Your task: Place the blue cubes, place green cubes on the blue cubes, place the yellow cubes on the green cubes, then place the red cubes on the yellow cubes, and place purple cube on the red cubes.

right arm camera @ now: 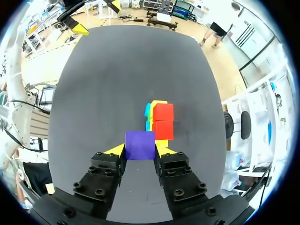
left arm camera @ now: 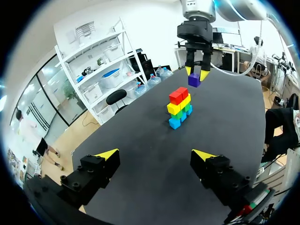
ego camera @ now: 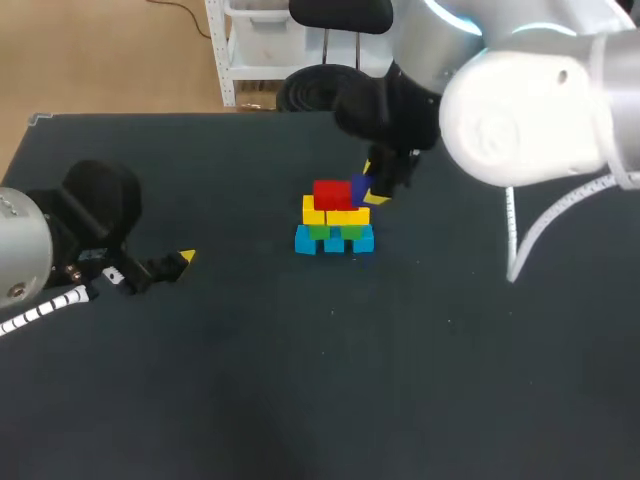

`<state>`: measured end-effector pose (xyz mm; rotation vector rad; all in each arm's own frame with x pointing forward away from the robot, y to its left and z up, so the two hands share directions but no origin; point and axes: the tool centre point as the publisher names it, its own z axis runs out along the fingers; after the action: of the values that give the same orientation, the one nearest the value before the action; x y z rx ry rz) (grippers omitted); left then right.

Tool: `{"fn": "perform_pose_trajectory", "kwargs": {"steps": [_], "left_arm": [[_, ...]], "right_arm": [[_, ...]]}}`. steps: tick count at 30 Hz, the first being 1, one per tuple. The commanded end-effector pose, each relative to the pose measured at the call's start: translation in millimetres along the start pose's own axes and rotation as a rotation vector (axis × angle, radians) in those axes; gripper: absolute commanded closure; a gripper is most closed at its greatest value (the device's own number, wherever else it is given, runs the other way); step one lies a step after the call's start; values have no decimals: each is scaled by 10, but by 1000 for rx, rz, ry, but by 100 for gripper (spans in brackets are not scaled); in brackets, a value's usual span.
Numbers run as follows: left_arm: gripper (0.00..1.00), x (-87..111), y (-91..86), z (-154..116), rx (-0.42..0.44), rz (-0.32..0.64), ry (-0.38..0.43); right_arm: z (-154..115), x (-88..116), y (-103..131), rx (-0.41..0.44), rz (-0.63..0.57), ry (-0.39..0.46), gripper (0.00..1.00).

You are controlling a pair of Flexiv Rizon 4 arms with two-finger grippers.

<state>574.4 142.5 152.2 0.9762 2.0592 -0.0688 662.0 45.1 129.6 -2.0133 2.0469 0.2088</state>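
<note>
Right wrist view showed the right fingers (right arm camera: 165, 150) pinching the purple cube (right arm camera: 139, 145) just beside the red cubes (right arm camera: 163, 122) (not yet over them), so a low sideways approach could topple the stack (right arm camera: 157, 117), I judged, while the left fingers (left arm camera: 107, 154) stood spread above the counter (left arm camera: 140, 140).

The table (ego camera: 300, 380) is plain matt black. The blue cubes (ego camera: 308, 241) are sky blue, the green cubes (ego camera: 322, 231) mid green, the yellow cubes (ego camera: 345, 215) bright yellow, the 2 red cubes (ego camera: 332, 194) plain red. The purple cube (right arm camera: 139, 145) is deep violet. The left gripper (left arm camera: 155, 153) and right gripper (right arm camera: 139, 148) are black with yellow tips. The right arm (ego camera: 530, 115) is white, the left arm (ego camera: 20, 255) grey.
</note>
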Motion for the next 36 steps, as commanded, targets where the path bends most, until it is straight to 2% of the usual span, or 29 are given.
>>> {"fn": "perform_pose_trajectory", "kwargs": {"steps": [1, 17, 36], "left_arm": [[0, -1, -26, 17, -13, -2, 0], [0, -1, -26, 17, -13, -2, 0], [0, -1, -26, 17, -13, -2, 0]], "right_arm": [[42, -85, -147, -31, 6, 10, 100], [153, -228, -358, -47, -8, 33, 100], [246, -258, -400, -67, -5, 45, 100]]}}
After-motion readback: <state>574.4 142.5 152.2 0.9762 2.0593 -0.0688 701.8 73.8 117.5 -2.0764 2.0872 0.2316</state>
